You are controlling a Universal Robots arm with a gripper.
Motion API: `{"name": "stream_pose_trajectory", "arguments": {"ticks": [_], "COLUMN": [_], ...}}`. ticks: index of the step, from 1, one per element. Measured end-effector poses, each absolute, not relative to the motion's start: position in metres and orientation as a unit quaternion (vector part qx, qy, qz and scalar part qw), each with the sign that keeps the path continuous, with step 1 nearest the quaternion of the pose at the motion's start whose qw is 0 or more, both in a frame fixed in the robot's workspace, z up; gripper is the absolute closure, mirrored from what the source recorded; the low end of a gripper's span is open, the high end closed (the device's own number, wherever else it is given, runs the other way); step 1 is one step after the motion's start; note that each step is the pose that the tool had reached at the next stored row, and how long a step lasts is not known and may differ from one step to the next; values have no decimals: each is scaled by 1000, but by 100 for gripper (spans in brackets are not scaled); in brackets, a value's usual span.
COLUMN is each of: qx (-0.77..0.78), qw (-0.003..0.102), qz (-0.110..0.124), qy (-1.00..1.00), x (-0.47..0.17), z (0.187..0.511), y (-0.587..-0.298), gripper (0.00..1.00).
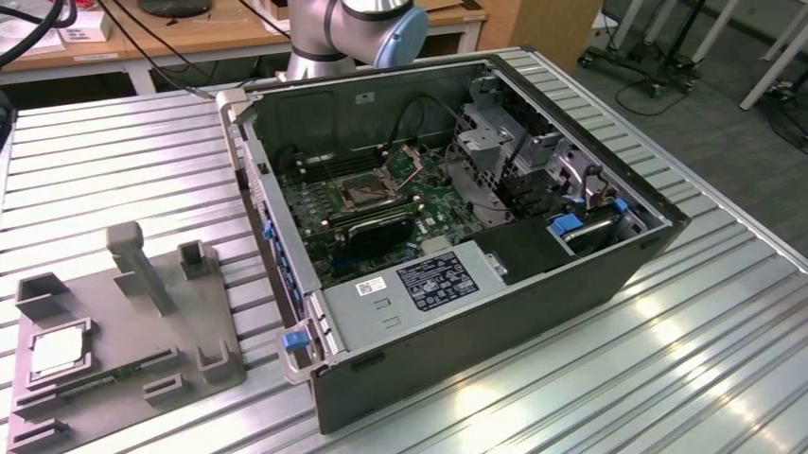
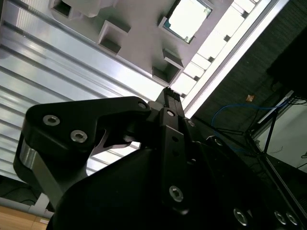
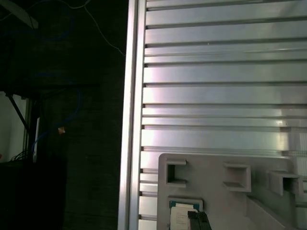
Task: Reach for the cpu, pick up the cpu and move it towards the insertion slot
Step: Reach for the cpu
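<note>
Reach looks to be the step in hand: the chip [image 1: 57, 352] lies flat in the grey tray [image 1: 127, 331], well apart from the socket [image 1: 366, 194] in the computer case [image 1: 505, 322], and the claw [image 2: 169, 96] hangs near it, opening impossible to tell, needing centring over the chip.

Ribbed metal table [image 1: 707, 359] (brightly lit), wooden desk [image 1: 189, 36] behind.

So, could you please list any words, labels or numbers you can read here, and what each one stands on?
Nothing here is legible.
Large white label on the metal box inside the computer case: print too small.
Small white sticker beside it: too small.
cpu top, in the first wrist view: faint marks, blurred.
</note>
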State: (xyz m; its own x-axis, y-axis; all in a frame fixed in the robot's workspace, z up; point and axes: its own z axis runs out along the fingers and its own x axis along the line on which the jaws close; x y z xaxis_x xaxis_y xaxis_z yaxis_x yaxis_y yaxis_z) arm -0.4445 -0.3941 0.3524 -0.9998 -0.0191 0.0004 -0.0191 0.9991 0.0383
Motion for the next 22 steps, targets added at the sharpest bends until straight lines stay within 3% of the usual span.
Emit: {"name": "stream_pose_trajectory", "arguments": {"ticks": [22], "qx": [10], "qw": [0], "qz": [-19], "qy": [-1000], "x": [-454], "z": [351], "y": [-396], "gripper": [89]}}
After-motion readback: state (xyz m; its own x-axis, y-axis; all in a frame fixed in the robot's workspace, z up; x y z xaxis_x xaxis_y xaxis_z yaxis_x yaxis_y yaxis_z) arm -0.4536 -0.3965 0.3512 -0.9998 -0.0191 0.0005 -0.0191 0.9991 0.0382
